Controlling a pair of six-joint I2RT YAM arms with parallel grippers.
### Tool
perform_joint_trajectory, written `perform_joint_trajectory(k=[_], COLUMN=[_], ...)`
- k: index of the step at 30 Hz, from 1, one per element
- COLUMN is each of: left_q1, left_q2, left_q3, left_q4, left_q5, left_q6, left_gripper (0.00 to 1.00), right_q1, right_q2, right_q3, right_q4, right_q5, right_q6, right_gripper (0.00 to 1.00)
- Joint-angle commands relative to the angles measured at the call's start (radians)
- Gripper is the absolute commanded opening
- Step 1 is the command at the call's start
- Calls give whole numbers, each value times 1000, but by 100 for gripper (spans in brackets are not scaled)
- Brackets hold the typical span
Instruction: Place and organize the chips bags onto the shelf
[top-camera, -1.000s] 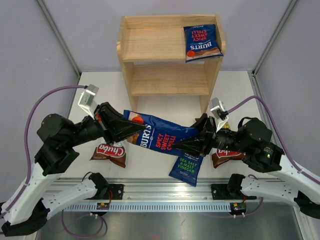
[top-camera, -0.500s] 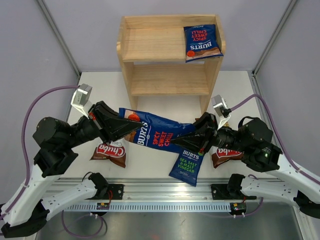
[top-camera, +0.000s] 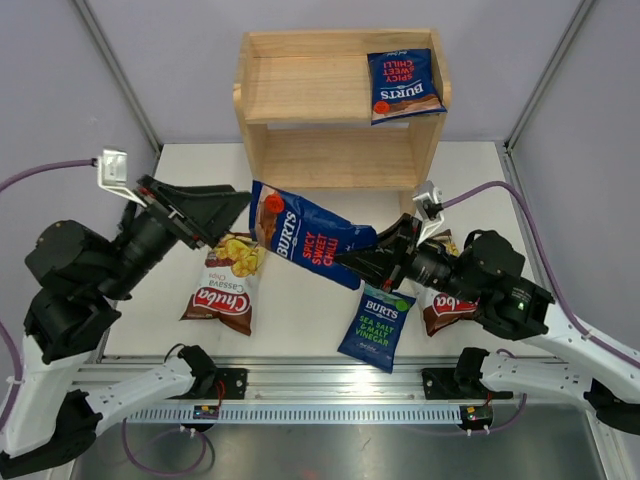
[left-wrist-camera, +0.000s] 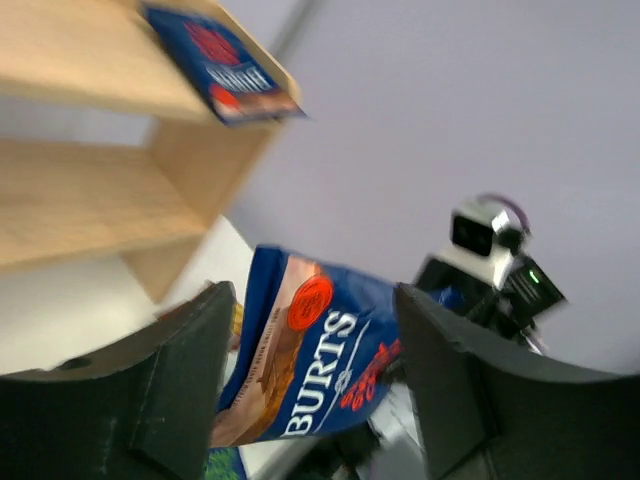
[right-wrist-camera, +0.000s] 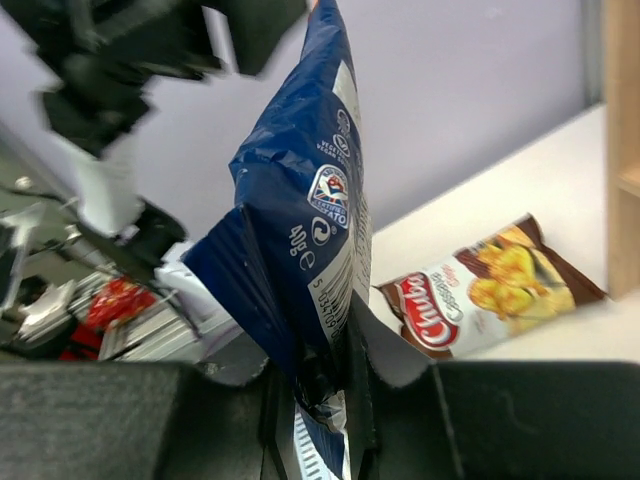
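Right gripper (top-camera: 345, 260) pinches the Burts Spicy Sweet Chilli bag's (top-camera: 305, 232) end. Left gripper (top-camera: 235, 212), fingers spread, sits beside its top, with a Chuba bag (top-camera: 222, 285) just below.

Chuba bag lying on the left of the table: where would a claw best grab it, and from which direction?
Probably by the thin flat edge at its far end, coming straight down from above. The left Chuba bag lies flat on the table, so its broad face gives little to pinch, while that end edge does. The open left claw is nearest it.
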Motion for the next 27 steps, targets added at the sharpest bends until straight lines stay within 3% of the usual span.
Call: perform_joint_trajectory(k=[1, 2, 6, 7, 17, 27], left_q1=[3, 3, 3, 3, 3, 1], left_q2=[44, 54, 63, 48, -152, -313], left_q3=[176, 197, 194, 147, -258, -545], left_q4=[-192, -216, -294, -300, -345, -279], left_q5=[-353, -458, -607, -610, -481, -444], left_q6=[103, 123, 190, 195, 320, 371], left_gripper=[80, 99, 99, 99, 99, 99], right_q1=[-23, -36, -154, -165, -180, -159], right_q2=[20, 31, 61, 73, 283, 569], right_q3=[57, 66, 114, 146, 258, 398], right_q4=[-35, -40, 2, 12, 264, 473], right_q5=[182, 197, 266, 269, 558, 947], right_q6=[28, 40, 211, 238, 613, 818], right_gripper=[6, 6, 6, 1, 4, 6])
